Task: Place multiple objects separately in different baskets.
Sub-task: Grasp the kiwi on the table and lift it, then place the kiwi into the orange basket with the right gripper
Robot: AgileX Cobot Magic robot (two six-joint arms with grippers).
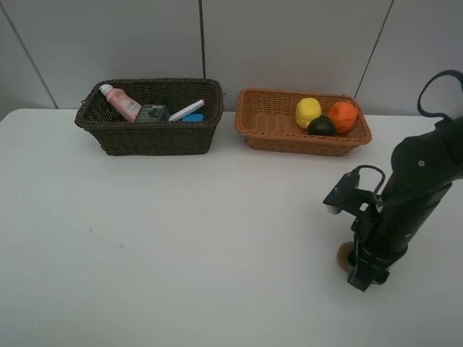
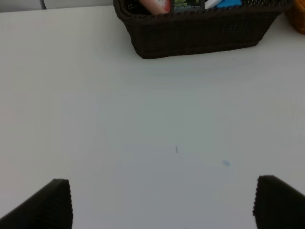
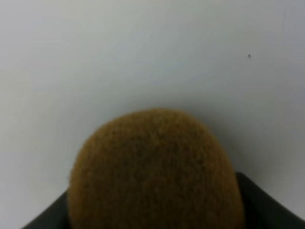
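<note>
So, right gripper [image 1: 354,262] down on the kiwi [image 1: 344,254] at the table's [image 1: 181,238] right side, well away from both baskets.

Wrist cam shows the kiwi [image 3: 155,171] sitting between the 2 dark fingers [image 3: 267,202], but I can't tell if they're actually squeezing it. Left gripper [image 2: 162,202] is spread wide, holding nothing. Dark basket [image 1: 148,137] has the pink bottle [image 1: 120,103], marker [image 1: 187,110] and a dark bottle [image 1: 153,112]. Tan basket [image 1: 275,126] beside it holds the lemon [image 1: 307,111], orange [image 1: 343,116] and mangosteen [image 1: 321,126], all 3 bunched together.
</note>
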